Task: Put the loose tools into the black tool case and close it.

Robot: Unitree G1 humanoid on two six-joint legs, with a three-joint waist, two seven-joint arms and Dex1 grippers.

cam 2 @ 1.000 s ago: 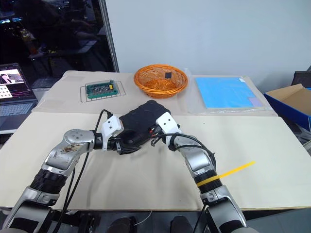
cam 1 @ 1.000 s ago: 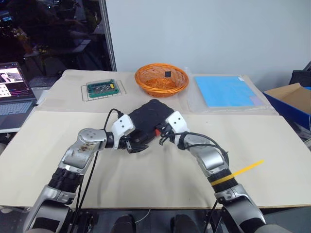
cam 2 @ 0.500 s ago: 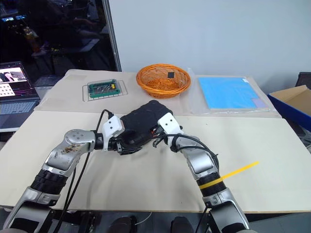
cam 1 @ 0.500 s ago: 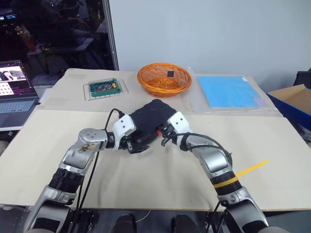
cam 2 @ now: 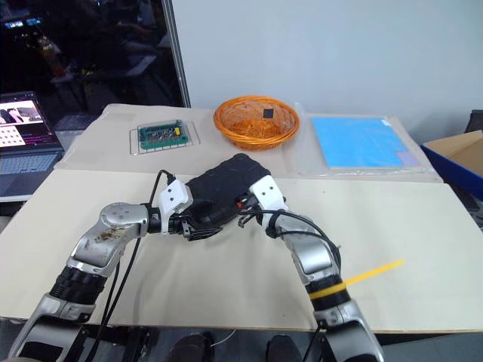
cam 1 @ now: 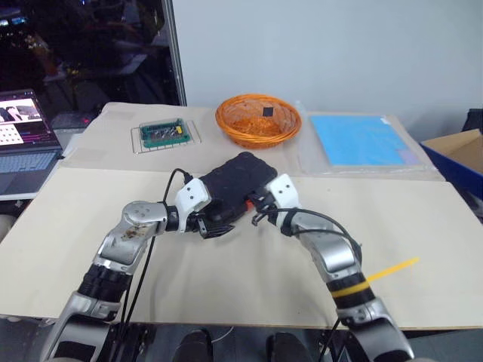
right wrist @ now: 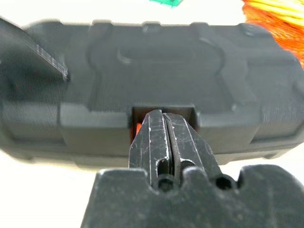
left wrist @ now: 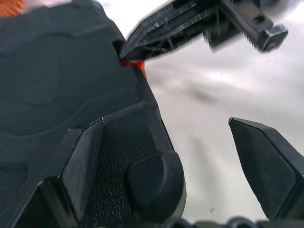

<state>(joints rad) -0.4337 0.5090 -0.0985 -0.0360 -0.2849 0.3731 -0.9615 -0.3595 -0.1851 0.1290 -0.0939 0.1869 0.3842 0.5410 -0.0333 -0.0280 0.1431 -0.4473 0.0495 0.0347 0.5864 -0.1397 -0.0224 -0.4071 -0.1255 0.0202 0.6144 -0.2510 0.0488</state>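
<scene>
- Right gripper: fingers pressed together, tips at the small orange latch in the front recess of the black ribbed moulded-plastic tool case.
- Left gripper: fingers spread, one finger against the case's corner.
- The closed case lies mid-tabletop, nearer the far edge, before the orange wicker basket.

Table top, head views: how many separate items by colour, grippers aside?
Black: 1, the closed black tool case
Orange: 1, the wicker basket
Green: 1, the circuit board
Blue: 1, the flat sheet
Total: 4
</scene>
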